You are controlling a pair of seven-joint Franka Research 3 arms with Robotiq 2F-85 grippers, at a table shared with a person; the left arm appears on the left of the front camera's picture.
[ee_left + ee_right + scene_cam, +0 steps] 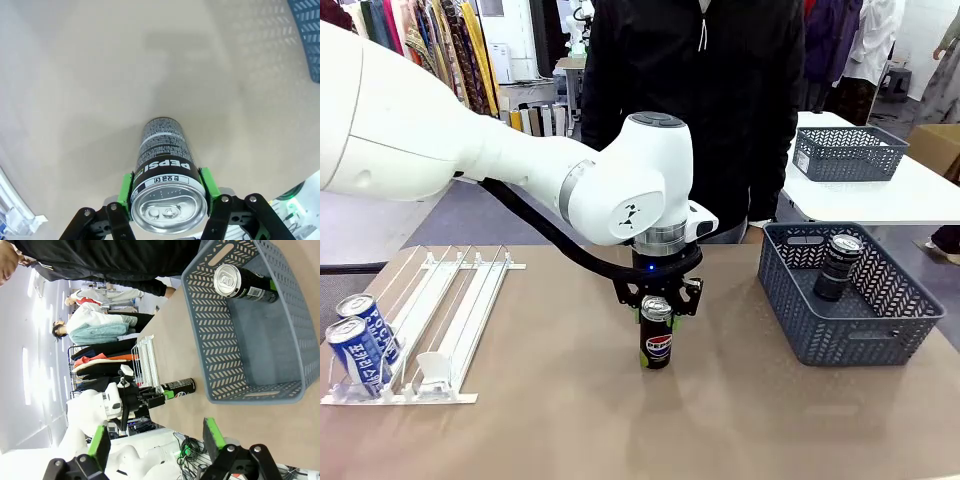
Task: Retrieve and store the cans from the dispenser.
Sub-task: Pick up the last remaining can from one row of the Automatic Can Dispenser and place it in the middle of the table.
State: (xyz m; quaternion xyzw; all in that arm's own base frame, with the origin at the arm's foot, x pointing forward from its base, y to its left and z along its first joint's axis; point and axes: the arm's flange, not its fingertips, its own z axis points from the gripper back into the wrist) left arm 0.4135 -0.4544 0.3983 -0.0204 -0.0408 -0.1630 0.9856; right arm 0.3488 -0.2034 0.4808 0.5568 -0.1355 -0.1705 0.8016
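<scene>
My left gripper (166, 190) is clamped, green pads on both sides, just under the silver top of a black cylindrical Pepsi can (162, 145). The can is upright over mid-table; I cannot tell whether its base touches the tan tabletop (100, 75). My right gripper (156, 440) stands apart, empty. I judge I should carry the can level, clear the wall of the blue-grey mesh plastic basket (790, 300), and release low beside the black can standing inside (838, 265). Two blue-and-white cans (360, 345) sit in the white-and-clear plastic dispenser rack (460, 300).

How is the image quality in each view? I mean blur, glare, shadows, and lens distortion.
Front view: even light and sharp, the Pepsi can clear to read. Left wrist view: the can top is sharp, but the table looks pale, with soft grey shadows. Right wrist view: rolled sideways, the far room overexposed, and the wide lens bends the mesh basket walls.
</scene>
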